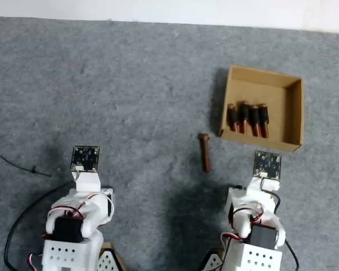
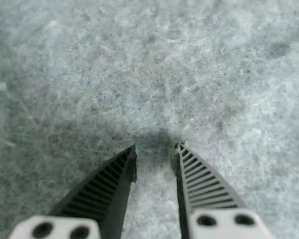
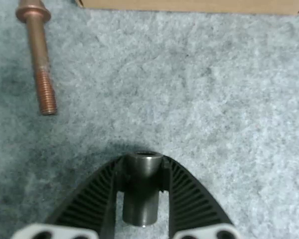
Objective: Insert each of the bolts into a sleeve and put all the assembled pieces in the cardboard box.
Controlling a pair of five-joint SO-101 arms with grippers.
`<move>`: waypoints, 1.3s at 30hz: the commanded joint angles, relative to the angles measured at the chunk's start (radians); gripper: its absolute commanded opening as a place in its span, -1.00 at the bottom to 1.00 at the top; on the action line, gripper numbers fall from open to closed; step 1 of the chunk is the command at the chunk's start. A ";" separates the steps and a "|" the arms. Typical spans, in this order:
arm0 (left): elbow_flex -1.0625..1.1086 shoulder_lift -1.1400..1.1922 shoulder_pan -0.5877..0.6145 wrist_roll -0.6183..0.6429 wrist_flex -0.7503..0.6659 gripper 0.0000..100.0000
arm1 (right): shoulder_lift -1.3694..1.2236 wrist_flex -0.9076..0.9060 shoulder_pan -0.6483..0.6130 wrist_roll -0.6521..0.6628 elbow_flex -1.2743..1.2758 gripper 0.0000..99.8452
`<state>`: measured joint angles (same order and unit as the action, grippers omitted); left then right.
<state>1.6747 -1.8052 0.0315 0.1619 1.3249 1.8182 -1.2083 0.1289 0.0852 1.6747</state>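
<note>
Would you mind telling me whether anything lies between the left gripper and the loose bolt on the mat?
Nothing visible does: only bare felt lies between the left gripper and the bolt.

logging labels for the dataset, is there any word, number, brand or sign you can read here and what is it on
No readable text in any view.
cardboard box: plain, no print visible.
bolt: no markings visible.
sleeve in the right pincer: no markings visible.
wrist boards: any marks are too small to read.
</note>
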 commanded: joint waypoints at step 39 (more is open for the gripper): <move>-1.084 0.990 -0.415 0.031 -0.219 -0.99 | 0.008 -0.008 0.004 -0.008 0.113 -0.99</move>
<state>0.7695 -1.1116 -0.2938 0.1803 1.1070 1.8182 -1.2129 0.1289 0.0852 1.6747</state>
